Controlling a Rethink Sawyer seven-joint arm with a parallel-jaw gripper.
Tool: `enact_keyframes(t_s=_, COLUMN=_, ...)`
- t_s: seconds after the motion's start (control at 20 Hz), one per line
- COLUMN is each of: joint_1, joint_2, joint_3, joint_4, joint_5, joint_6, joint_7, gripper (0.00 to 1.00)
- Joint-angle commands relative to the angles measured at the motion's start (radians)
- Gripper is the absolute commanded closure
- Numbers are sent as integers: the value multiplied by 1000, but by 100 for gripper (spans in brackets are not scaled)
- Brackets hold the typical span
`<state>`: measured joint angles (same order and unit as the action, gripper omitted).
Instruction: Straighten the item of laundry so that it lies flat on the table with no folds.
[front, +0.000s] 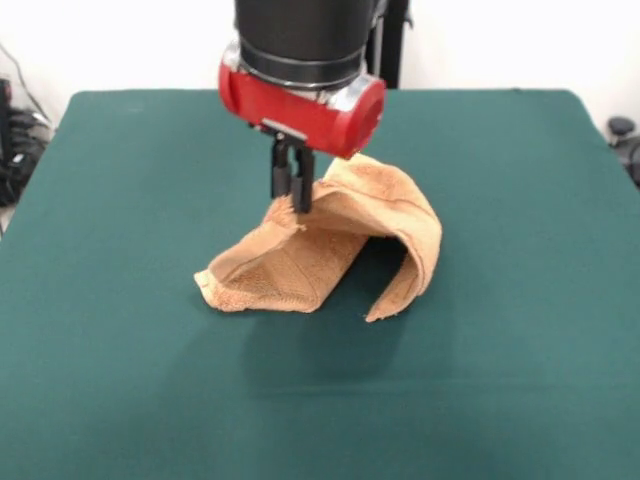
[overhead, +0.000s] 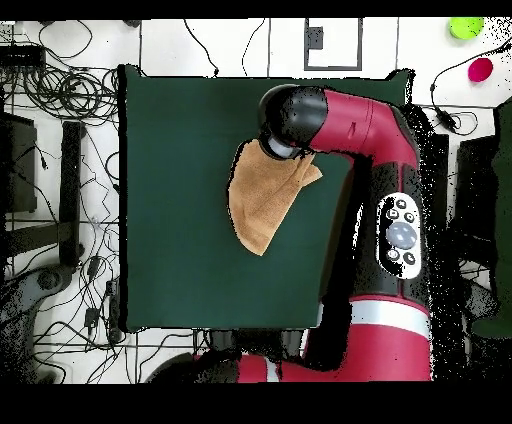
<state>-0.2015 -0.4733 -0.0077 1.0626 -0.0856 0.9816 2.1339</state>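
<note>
gripper (front: 297, 200) pinches towel (front: 320, 255) top edge at table (front: 520, 350) centre, lifting it to unfold; tail drapes toward 7 o'clock

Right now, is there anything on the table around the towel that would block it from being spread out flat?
Nothing visible does. The hand is shut on the towel, lifting its top edge, with nothing between them. The green table around the towel is bare on every side in both views.

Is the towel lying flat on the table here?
No: the towel is pinched by the gripper and lifted into a draped arch, with only its lower edges on the table.
</note>
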Motion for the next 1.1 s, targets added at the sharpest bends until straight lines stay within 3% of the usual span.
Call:
enact_keyframes(t_s=0.05, joint_1=42, joint_2=10, joint_3=59, joint_4=152, joint_5=39, joint_6=-37, joint_7=120, gripper=100)
enact_keyframes(t_s=0.8, joint_1=73, joint_2=-55, joint_3=48, joint_4=223, joint_5=71, joint_6=-16, joint_7=128, gripper=100)
enact_keyframes(t_s=1.1, joint_1=126, joint_2=-52, joint_3=16, joint_4=193, joint_5=84, joint_6=26, joint_7=218, gripper=100)
